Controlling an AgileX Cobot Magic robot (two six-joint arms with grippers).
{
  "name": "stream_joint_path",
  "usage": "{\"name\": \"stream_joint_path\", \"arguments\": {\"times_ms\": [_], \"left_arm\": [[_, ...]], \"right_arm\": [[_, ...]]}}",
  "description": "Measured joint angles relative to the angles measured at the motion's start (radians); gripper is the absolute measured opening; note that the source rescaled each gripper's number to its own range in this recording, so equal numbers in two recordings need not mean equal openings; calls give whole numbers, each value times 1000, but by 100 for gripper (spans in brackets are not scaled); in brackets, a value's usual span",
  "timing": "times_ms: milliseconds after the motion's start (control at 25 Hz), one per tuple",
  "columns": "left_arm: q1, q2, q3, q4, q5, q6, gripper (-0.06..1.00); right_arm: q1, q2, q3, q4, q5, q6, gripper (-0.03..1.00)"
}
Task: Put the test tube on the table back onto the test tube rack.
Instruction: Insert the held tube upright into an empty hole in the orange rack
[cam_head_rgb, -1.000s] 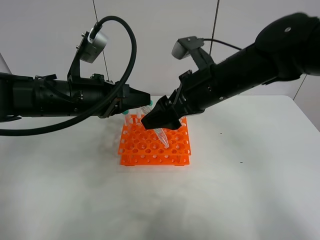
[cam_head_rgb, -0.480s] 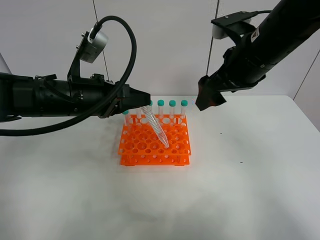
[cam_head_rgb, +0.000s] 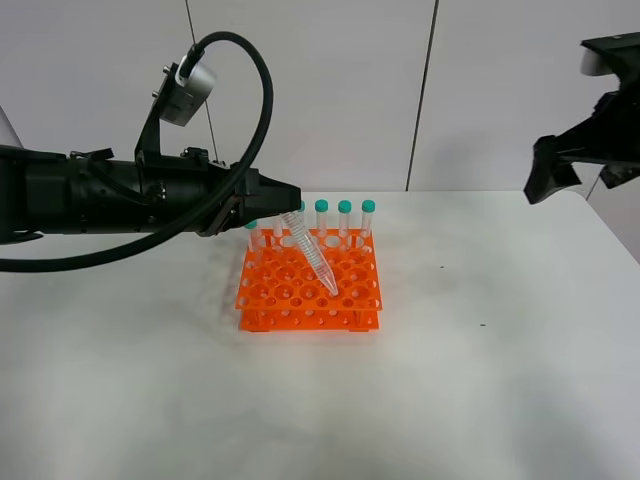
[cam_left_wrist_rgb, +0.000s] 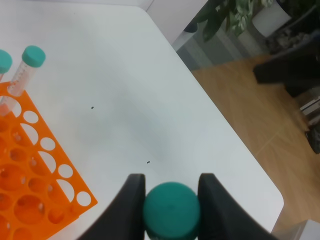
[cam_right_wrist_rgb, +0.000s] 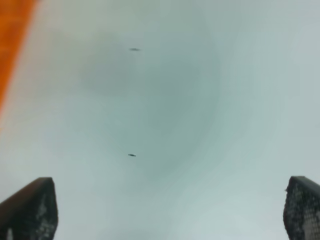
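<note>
My left gripper (cam_head_rgb: 291, 202) is shut on the teal cap of the test tube (cam_head_rgb: 312, 255). The tube slants down to the right over the orange test tube rack (cam_head_rgb: 300, 305), its pointed tip at the rack's top grid. I cannot tell whether the tip is in a hole. In the left wrist view the cap (cam_left_wrist_rgb: 171, 210) sits between the two fingers, with the rack (cam_left_wrist_rgb: 30, 175) beside it. My right gripper (cam_head_rgb: 548, 180) is open and empty, high at the far right above the table (cam_head_rgb: 480, 360). Its fingers (cam_right_wrist_rgb: 32, 205) stand wide apart.
Several identical capped tubes (cam_head_rgb: 345, 222) stand in the rack's back row; two show in the left wrist view (cam_left_wrist_rgb: 26, 67). The rack's edge shows blurred in the right wrist view (cam_right_wrist_rgb: 15, 30). The table's right edge, wooden floor and a plant (cam_left_wrist_rgb: 240, 15) lie beyond.
My right arm has pulled away from the tube over the rack, up and to the far right. My left gripper has stayed still, holding the tube by its cap.
</note>
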Motion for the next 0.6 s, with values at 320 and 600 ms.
{"name": "stream_joint_path", "arguments": {"times_ms": [320,600], "left_arm": [[0,0,0,0,0,0,1],[0,0,0,0,0,0,1]], "right_arm": [[-57,0,0,54,45,-11,100],[-57,0,0,146,48,-47,100]]}}
